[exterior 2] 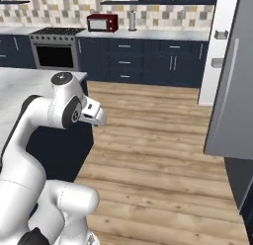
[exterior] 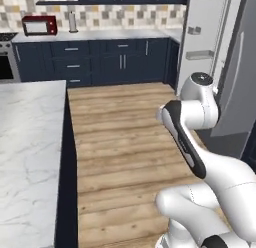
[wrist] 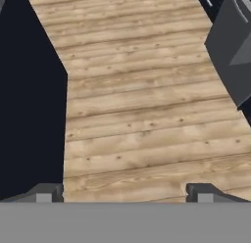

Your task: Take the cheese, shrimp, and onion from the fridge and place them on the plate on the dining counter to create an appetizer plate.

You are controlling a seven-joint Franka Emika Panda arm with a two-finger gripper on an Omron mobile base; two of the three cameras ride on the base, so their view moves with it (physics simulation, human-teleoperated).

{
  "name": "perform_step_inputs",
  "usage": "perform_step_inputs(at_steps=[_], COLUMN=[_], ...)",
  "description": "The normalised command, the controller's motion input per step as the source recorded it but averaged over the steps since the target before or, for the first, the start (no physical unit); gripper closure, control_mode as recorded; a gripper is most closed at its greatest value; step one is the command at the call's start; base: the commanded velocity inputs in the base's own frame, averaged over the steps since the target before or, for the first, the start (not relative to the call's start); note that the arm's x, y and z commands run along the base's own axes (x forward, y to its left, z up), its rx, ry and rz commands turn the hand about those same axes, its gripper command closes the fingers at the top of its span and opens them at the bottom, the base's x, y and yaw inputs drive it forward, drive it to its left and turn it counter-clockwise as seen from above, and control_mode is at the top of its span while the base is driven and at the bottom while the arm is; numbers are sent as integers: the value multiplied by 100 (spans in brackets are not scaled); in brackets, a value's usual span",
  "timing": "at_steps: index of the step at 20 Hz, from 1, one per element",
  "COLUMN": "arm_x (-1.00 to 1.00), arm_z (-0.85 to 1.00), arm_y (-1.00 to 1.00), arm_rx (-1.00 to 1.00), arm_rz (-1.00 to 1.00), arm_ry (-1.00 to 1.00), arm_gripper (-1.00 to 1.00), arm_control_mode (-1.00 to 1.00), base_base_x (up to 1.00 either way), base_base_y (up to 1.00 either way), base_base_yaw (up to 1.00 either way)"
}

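Note:
My gripper [wrist: 125, 194] is open, its two dark fingertips [wrist: 45, 193] set wide apart with nothing between them, pointing down at the wooden floor. The fridge [exterior: 202, 37] stands at the right with its grey door [exterior 2: 232, 91] swung out; a corner of that door [wrist: 235, 46] lies ahead and to the right of the hand. The marble dining counter [exterior: 30, 152] is on the left, and its dark navy base [wrist: 29, 100] lies left of the fingers. The cheese, shrimp, onion and plate are out of view.
A strip of wooden floor [exterior: 125, 142] runs between the island and the fridge. Along the back wall are navy cabinets, a stove [exterior 2: 54, 49] and a red microwave [exterior: 40, 25]. My white arm [exterior 2: 54, 110] bends over the floor.

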Motion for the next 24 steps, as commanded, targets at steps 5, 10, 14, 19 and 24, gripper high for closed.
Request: perform_step_inputs(at_steps=[5,10,14,19,24], arm_x=[0,0,0,0,0], arm_z=[0,0,0,0,0], arm_y=[0,0,0,0,0], arm_rx=[0,0,0,0,0], arm_rz=[0,0,0,0,0], arm_ry=[0,0,0,0,0], arm_gripper=[-100,-100,-100,-100,-100], arm_control_mode=[100,100,100,100,100], base_base_x=[100,100,100,94,75], base_base_y=[-38,-32,-31,-8,0], base_base_yaw=[3,0,-13,-46,-57])
